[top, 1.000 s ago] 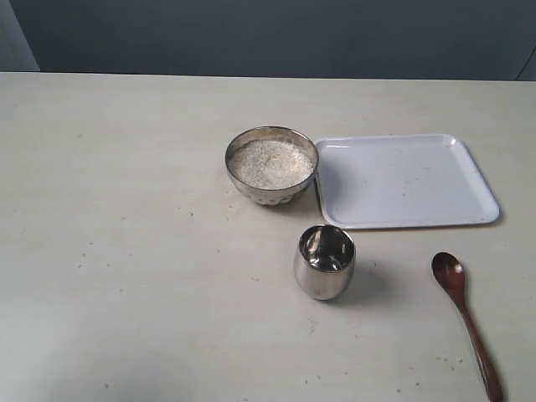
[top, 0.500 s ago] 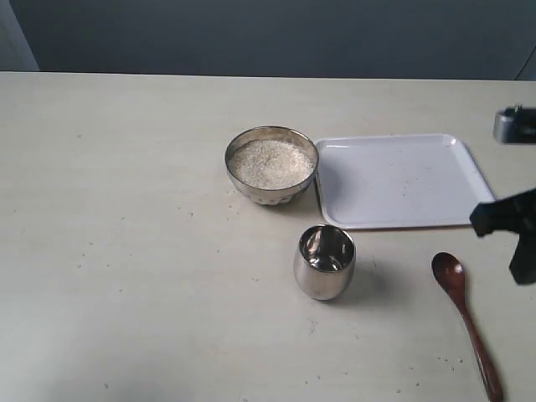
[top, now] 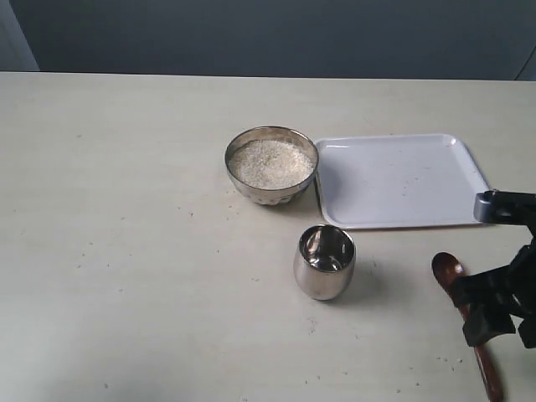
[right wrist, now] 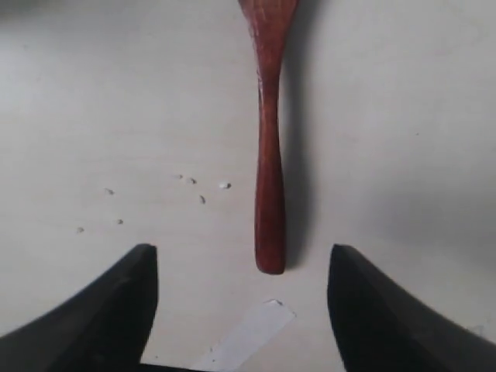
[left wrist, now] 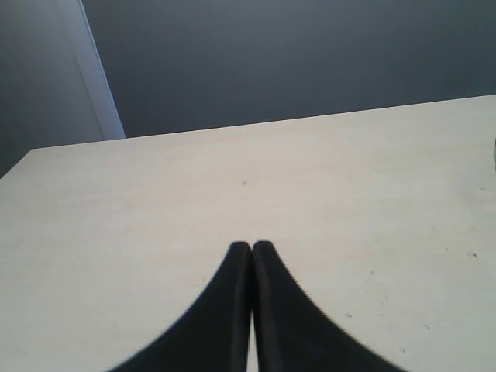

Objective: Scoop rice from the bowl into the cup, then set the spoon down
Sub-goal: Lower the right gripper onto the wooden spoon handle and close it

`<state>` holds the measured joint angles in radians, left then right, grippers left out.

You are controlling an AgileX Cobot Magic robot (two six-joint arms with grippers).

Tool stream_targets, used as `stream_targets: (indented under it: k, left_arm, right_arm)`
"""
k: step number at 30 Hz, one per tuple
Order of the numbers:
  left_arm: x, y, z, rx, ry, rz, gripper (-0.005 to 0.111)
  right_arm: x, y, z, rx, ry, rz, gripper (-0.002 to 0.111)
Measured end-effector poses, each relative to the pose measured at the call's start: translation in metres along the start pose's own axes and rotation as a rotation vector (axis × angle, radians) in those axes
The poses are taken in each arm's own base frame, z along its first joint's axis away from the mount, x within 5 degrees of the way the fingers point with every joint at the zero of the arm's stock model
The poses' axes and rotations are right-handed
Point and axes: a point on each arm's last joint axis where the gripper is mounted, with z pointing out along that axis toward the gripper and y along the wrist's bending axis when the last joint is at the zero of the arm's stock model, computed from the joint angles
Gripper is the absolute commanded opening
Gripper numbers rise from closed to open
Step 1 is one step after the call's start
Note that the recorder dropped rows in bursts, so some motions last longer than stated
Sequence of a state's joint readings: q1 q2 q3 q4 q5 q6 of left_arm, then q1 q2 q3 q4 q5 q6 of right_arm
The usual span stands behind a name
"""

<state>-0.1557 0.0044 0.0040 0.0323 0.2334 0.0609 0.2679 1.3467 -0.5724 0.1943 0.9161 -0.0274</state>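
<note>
Progress is nil: nothing is scooped yet. The left gripper [left wrist: 251, 246] is pressed closed above the table [top: 126, 251]. Rice [top: 270, 162] fills the bowl [top: 270, 198]. The cup [top: 324, 272] looks empty, though reflections blur its inside. The spoon [right wrist: 269, 170] lies flat at the right. The right gripper [right wrist: 242, 256] is spread wide over its handle, gripping nothing and hiding part of it.

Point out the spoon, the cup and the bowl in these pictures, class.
spoon [right wrist: 269, 170]: right wrist view, middle of its handle.
cup [top: 322, 283]: exterior view, its outer wall.
bowl [top: 270, 196]: exterior view, its fluted lower side.
</note>
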Motion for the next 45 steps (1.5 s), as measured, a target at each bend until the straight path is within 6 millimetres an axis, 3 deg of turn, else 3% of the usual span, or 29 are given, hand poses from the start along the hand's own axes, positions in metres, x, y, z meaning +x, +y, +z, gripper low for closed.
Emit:
stream_targets:
  k: [9, 13, 17, 35, 40, 45]
  left_arm:
    - [0.0, 0.0, 0.0, 0.0, 0.0, 0.0, 0.001]
    - [0.0, 0.0, 0.0, 0.0, 0.0, 0.0, 0.001]
    - [0.0, 0.0, 0.0, 0.0, 0.0, 0.0, 0.001]
    - [0.0, 0.0, 0.0, 0.0, 0.0, 0.002, 0.001]
    - [0.0, 0.0, 0.0, 0.0, 0.0, 0.002, 0.001]
    - [0.0, 0.0, 0.0, 0.0, 0.0, 0.002, 0.001]
  right_arm:
    - [0.001, -0.005, 0.026, 0.014, 0.07, 0.022, 0.06]
    - [-0.002, -0.006, 0.037, 0.013, 0.097, 0.042, 0.042]
    - [-0.004, -0.006, 0.045, 0.01, 0.128, 0.054, 0.053]
    - [-0.006, -0.009, 0.062, 0.02, 0.193, 0.068, 0.052]
    - [-0.006, -0.009, 0.062, 0.021, 0.195, 0.066, 0.034]
    - [-0.007, -0.009, 0.062, 0.022, 0.182, 0.069, 0.03]
